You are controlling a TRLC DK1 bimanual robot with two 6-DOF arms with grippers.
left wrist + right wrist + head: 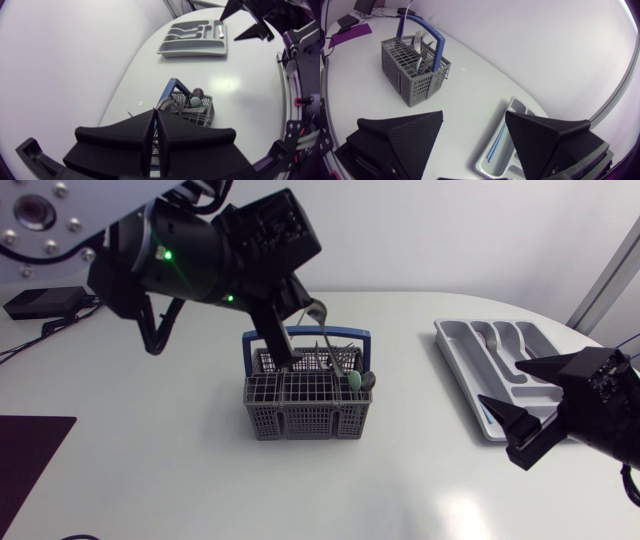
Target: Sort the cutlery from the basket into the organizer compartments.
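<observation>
The grey wire basket [308, 408] with its blue handle [340, 333] stands on the white table [150, 480] and serves as the landmark here. Several pieces of cutlery stand upright in it: a fork [418, 37] with its tines up under the handle, a pale green rounded end [355, 380] at the corner facing the organizer, and a darker rounded end [198, 92] touching it. A pale metal piece [315, 310] rises above the rear rim, higher than the handle.

The left gripper [285, 352] is up above the basket, its tips well clear of the rim, at the bowl of a spoon. In the left wrist view its two fingers [170, 137] lie pressed flat against each other with only a thin seam between them. I cannot tell whether anything thin is pinched in that seam. Two green lights [163, 252] glow on the left arm above and behind the basket.

The grey organizer [460, 355] lies well apart from the basket, on its right. A thin blue stick [495, 142] lies in its long outer compartment, and a small spoon [221, 34] lies in an end compartment.

The right gripper [500, 432] hangs beyond the organizer from the basket, over the organizer's near end. Its fingers [402, 132] are spread wide and hold nothing.

A dark purple mat [30, 450] lies far to the basket's left.
</observation>
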